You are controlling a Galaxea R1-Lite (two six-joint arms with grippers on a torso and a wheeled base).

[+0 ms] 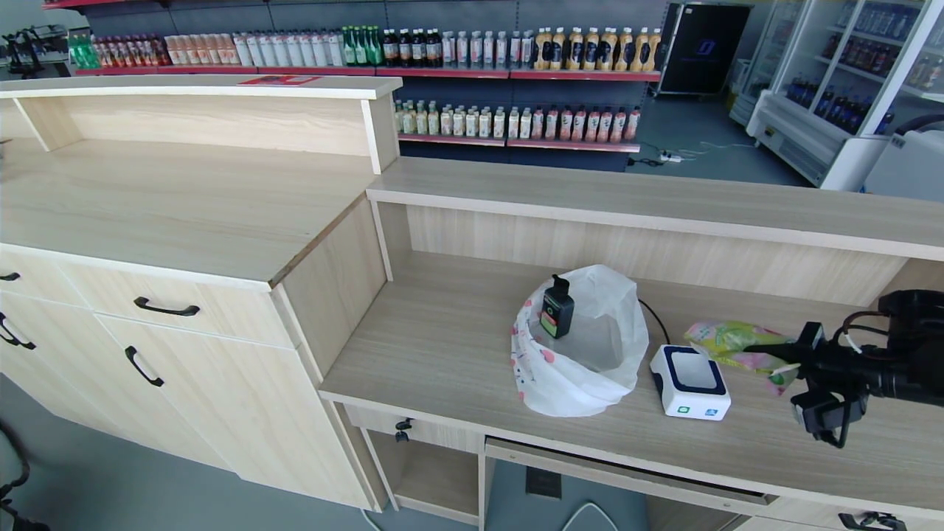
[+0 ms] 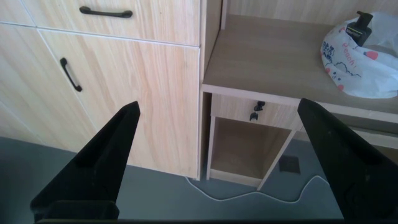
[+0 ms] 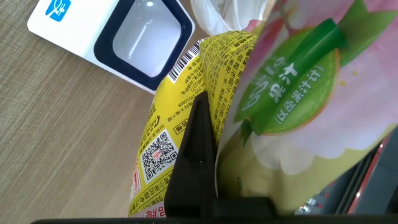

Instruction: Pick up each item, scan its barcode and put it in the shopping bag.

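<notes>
While the right end effector (image 1: pixel 767 359), clamped on the snack packet (image 1: pixel 723 339), holds it at frame right just beside the scanner (image 1: pixel 691 381), soft film could buckle or slip, turning the barcode (image 3: pixel 185 62) away from it; the left end effector (image 2: pixel 219 106) gapes empty.

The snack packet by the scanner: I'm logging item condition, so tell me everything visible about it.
The snack packet is a soft, glossy plastic pouch: yellow back with a barcode and a square code, pink and green front. It looks puffy, slightly crumpled. The right end effector grips one end; the other end reaches toward the scanner. Whether it touches the counter is unclear.
</notes>
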